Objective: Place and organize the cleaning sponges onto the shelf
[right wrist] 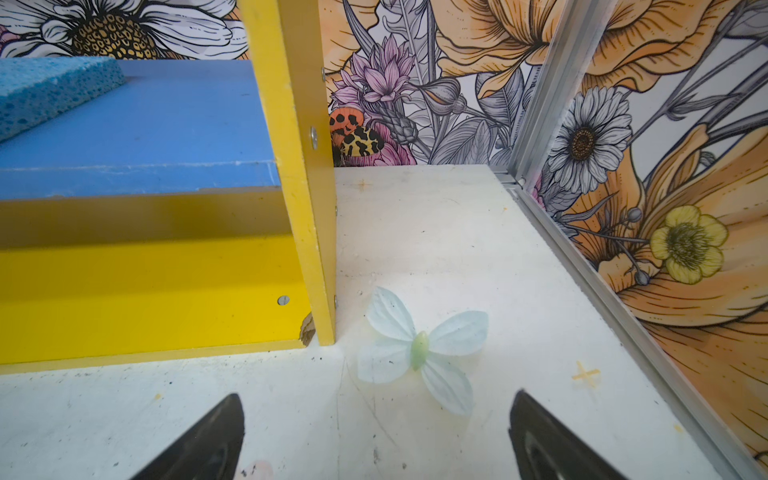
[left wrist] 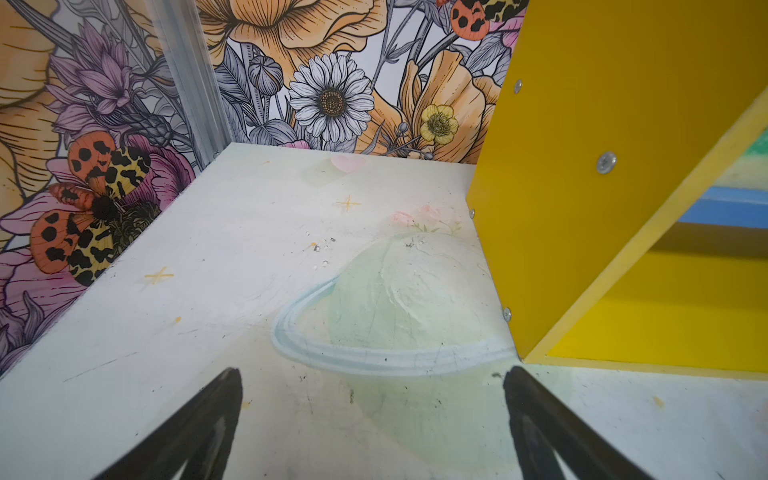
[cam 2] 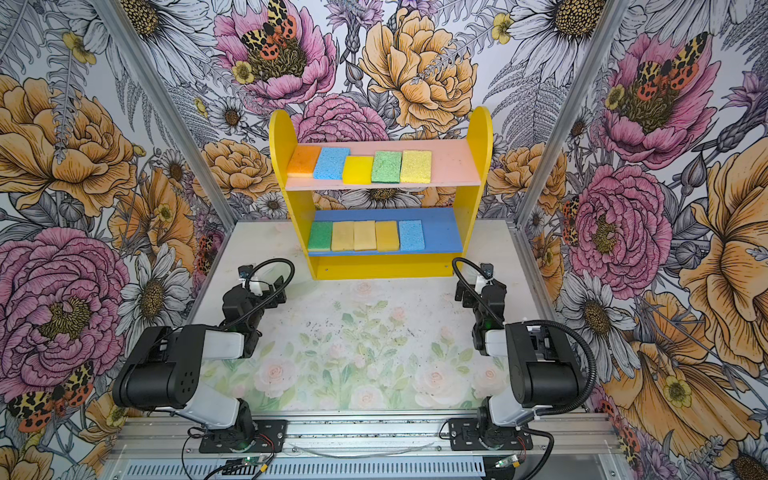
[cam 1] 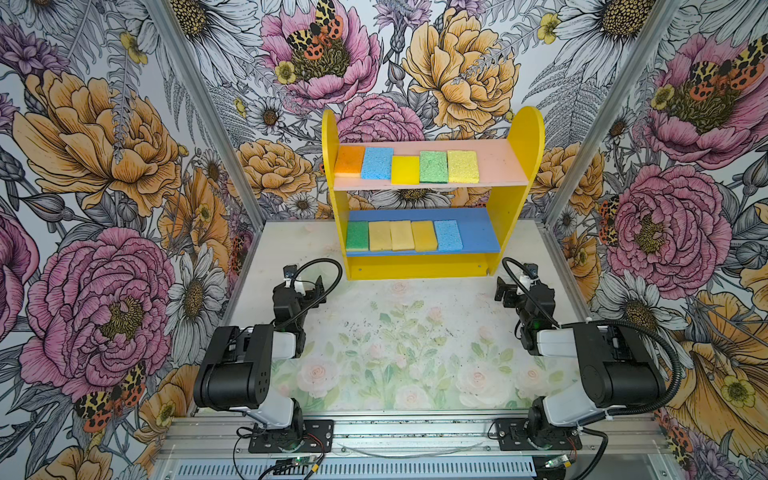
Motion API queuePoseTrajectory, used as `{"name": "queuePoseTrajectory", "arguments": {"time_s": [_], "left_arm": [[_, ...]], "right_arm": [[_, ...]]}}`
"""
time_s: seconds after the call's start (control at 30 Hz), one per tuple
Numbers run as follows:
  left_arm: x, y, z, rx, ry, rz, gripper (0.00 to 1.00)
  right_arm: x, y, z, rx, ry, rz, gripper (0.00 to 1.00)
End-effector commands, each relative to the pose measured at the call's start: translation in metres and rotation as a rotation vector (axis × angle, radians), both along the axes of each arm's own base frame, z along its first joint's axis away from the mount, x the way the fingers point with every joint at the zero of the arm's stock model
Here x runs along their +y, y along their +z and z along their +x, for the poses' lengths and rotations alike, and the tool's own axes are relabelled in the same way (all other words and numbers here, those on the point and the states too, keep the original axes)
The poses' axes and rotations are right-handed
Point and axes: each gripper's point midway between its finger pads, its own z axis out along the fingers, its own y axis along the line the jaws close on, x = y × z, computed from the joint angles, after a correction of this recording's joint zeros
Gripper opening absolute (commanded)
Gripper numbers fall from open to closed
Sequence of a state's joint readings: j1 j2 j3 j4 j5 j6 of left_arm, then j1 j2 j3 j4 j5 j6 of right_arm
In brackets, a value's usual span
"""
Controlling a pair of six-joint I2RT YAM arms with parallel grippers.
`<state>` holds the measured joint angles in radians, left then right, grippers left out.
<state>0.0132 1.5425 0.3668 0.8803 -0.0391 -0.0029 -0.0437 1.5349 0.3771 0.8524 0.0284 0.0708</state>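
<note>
The shelf (cam 1: 515,166) (cam 2: 471,166) stands at the back middle of the table. Several cleaning sponges lie side by side on its pink upper board, from an orange sponge (cam 1: 350,160) to a pale yellow sponge (cam 1: 462,166). Several more line the blue lower board, from a green sponge (cam 1: 357,235) to a blue sponge (cam 1: 448,235) (right wrist: 50,91). My left gripper (cam 1: 309,286) (left wrist: 372,376) is open and empty over the table, just in front of the shelf's left foot (left wrist: 602,166). Open and empty too, my right gripper (cam 1: 505,293) (right wrist: 376,401) hovers by the shelf's right foot (right wrist: 291,166).
Flower-printed walls with aluminium posts (cam 1: 582,158) close in the left, back and right sides. The table mat (cam 1: 399,353) carries faded printed flowers and a printed butterfly (right wrist: 422,353). Both arm bases sit on a metal rail (cam 1: 415,432) at the front edge.
</note>
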Motion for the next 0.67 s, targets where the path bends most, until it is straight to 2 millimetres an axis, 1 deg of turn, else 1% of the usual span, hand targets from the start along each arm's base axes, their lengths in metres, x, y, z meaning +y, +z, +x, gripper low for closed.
{"name": "queuePoseTrajectory", "arguments": {"time_s": [0.0, 0.63], "left_arm": [[0.0048, 0.0148, 0.0059, -0.049, 0.041, 0.035, 0.99], [0.0056, 0.0146, 0.006, -0.049, 0.038, 0.026, 0.99]], "right_arm": [[0.0011, 0.0092, 0.0055, -0.032, 0.006, 0.02, 0.99], [0.0015, 0.0092, 0.006, -0.031, 0.008, 0.02, 0.99]]}}
